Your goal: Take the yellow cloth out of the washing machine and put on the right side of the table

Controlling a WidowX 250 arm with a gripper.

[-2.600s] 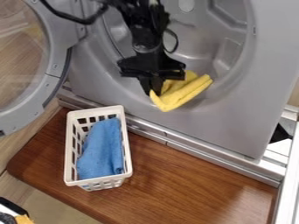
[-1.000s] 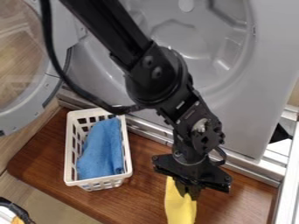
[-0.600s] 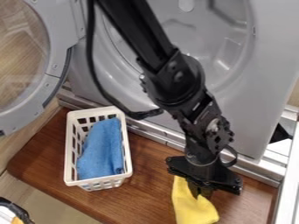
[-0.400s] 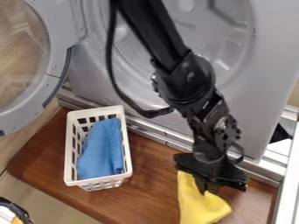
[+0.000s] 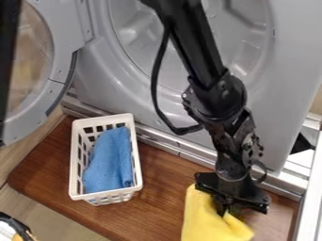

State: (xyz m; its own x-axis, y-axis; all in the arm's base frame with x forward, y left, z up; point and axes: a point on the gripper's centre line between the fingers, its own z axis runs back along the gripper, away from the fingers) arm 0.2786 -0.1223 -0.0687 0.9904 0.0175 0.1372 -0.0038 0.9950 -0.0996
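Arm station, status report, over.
Gripper down at the yellow cloth. Cloth outside the washing machine, at the wooden table, right of the white basket. Basket, blue cloth inside, looks clear of the work.

Pale wood-grain floor, lower left | white frame, right edge

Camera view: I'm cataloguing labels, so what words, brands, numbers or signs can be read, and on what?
No text can be read anywhere.
The yellow cloth, washing machine and white basket: no legible lettering.
The robot arm: any marks are too small to read.
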